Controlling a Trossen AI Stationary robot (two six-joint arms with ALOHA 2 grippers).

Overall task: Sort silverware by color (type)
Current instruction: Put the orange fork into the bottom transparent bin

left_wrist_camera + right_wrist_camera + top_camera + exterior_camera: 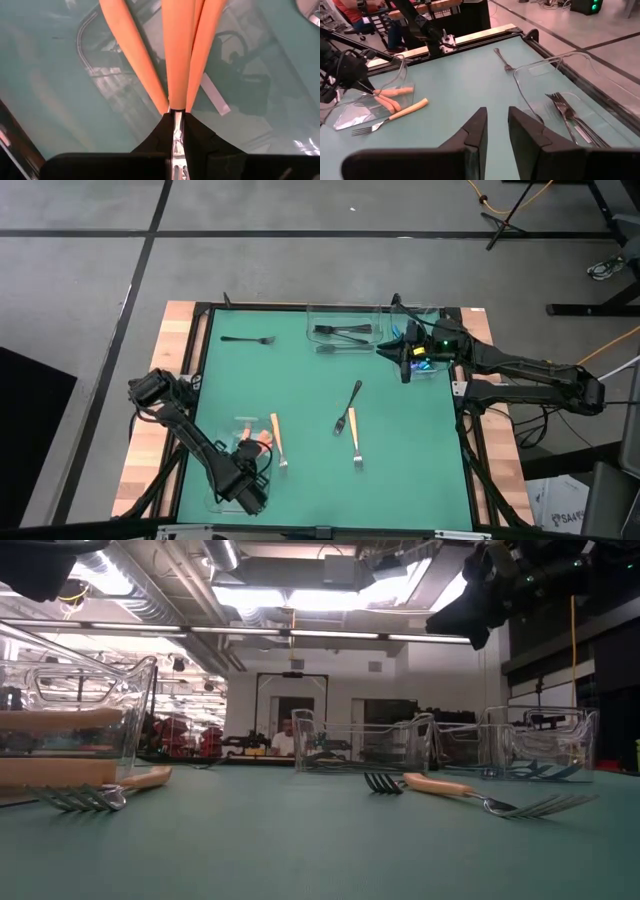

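Left wrist view alone shows the left gripper (176, 125) pinching an orange fork (178, 45) over its tray (222, 485). Right gripper (497, 125), fingers spread, hangs above the far trays (345, 315); other forks (350, 420) lie mid-table.

Ceiling light panels (300, 595) are glaring white in the upper middle of the low view, washing the counter (310, 395) evenly. The clear tray (120, 95) is throwing reflections, and the orange handles (177, 50) are blurring close to the lens.

Lab: exposed ceiling ducts (150, 605), equipment racks (180, 735)
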